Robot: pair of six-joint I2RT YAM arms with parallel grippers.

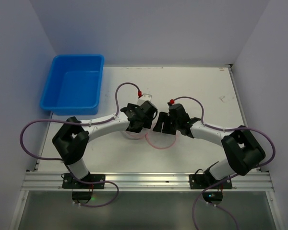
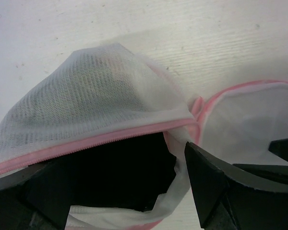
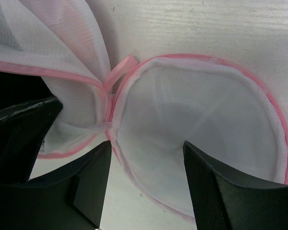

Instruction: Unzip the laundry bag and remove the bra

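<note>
Laundry bag (image 2: 101,96) lies unzipped on the tabletop (image 3: 206,24), with a dark item (image 2: 110,187) inside. The left end effector (image 2: 120,167) is wide at the bag's mouth. The right end effector (image 3: 146,143) is half-open over the flap.

Laundry bag (image 2: 101,91) cut off by both wrist views' edges — dark mass (image 2: 115,172) inside too shadowed to identify

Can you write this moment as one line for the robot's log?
bag: laundry bag unzipped, spread open | left gripper: open at mesh half | right gripper: open over flat half | bra: not clearly seen
</note>
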